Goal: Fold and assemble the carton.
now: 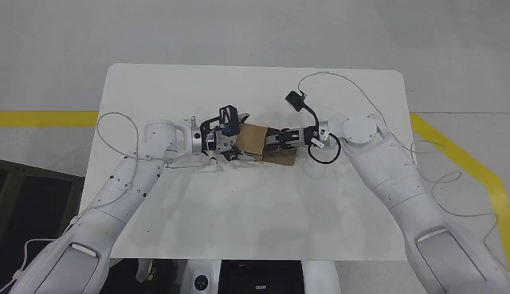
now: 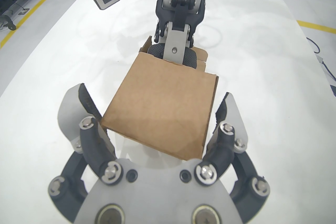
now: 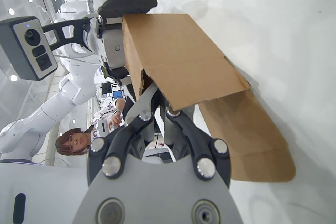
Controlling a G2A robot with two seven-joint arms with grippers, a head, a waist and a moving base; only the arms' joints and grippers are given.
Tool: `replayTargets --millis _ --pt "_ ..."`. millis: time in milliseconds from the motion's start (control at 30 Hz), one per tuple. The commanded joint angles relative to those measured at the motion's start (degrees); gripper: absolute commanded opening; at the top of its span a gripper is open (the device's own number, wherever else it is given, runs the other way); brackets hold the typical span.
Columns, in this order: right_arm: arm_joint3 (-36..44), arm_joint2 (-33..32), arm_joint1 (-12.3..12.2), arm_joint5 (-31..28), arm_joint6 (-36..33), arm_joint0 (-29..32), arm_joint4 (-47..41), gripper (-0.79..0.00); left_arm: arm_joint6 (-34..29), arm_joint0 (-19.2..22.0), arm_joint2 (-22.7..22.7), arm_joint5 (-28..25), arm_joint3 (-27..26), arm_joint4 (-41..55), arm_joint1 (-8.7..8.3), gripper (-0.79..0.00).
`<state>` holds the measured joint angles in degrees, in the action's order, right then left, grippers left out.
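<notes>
The brown carton (image 1: pixel 253 141) is held up over the middle of the white table (image 1: pixel 239 214), partly squared up into a tube. My left gripper (image 1: pixel 229 141) is open, and its fingers (image 2: pixel 78 104) straddle the carton (image 2: pixel 162 107) at one end, close to both side walls. From the other end, my right gripper (image 1: pixel 275 140) is shut inside the carton, under its upper wall (image 2: pixel 174 54). In the right wrist view its fingers (image 3: pixel 147 101) disappear under the carton's edge (image 3: pixel 178 57). One open flap (image 3: pixel 246 138) hangs loose.
A thin cable (image 1: pixel 351 87) loops over the table's far right part. Another cable (image 1: pixel 111 127) runs along the left arm. Bare tabletop surrounds the carton on every side, and the table edges are well away from it.
</notes>
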<state>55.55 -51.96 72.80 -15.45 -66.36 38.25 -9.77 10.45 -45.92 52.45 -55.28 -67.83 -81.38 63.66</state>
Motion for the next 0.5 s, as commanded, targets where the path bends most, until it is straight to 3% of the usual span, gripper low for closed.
replayTargets --millis 0,233,467 --pt "1.8 -1.5 -0.8 0.8 -0.4 0.9 0.7 -0.785 0.0 0.0 0.0 0.1 0.0 -0.1 0.00 0.000" --pt "8.4 -6.7 -3.5 6.2 -0.1 4.7 6.3 -0.785 0.2 -0.1 0.2 0.0 -0.2 -0.3 -0.04 0.000" --pt "10.2 -7.5 -4.1 8.3 0.8 5.0 8.9 -0.785 0.1 -0.3 0.5 0.1 -0.3 -0.4 -0.09 0.000"
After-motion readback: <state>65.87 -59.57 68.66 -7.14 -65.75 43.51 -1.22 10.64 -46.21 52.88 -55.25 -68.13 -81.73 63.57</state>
